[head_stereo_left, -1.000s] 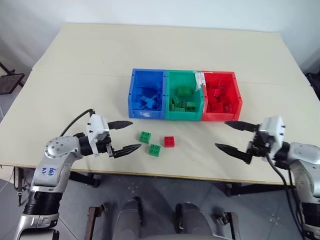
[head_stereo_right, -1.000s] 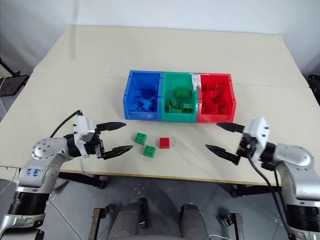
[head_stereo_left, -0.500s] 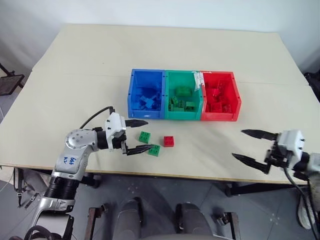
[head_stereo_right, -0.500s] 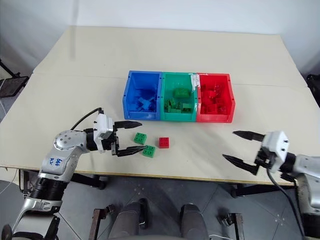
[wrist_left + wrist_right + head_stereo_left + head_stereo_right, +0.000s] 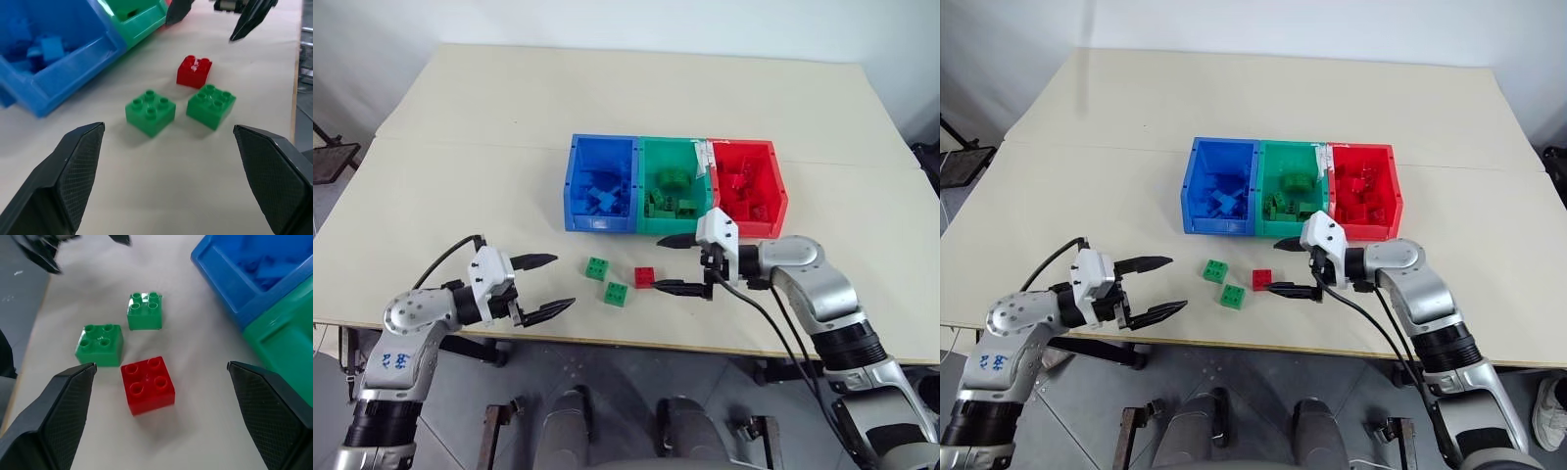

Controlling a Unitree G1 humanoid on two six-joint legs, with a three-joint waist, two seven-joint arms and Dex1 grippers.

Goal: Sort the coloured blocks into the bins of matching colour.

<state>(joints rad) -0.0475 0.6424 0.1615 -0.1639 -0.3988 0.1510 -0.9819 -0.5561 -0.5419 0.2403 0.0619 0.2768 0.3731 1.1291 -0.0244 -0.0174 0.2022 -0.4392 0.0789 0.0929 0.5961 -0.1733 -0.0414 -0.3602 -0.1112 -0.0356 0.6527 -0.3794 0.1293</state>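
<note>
Three loose blocks lie on the table in front of the bins: a green block, a second green block and a red block. The joined bins stand behind them: blue bin, green bin and red bin, each holding several blocks of its own colour. My right gripper is open, just right of the red block, its fingers pointing left and straddling it from the side without touching it. My left gripper is open and empty, a short way left of the green blocks.
The bins sit mid-table with bare tabletop behind and to both sides. The table's front edge runs close below the loose blocks and both grippers. A seam in the tabletop runs behind the bins.
My right gripper swung in from the table's right side to beside the red block. My left gripper drew back to the left, away from the green blocks. Both stayed open.
</note>
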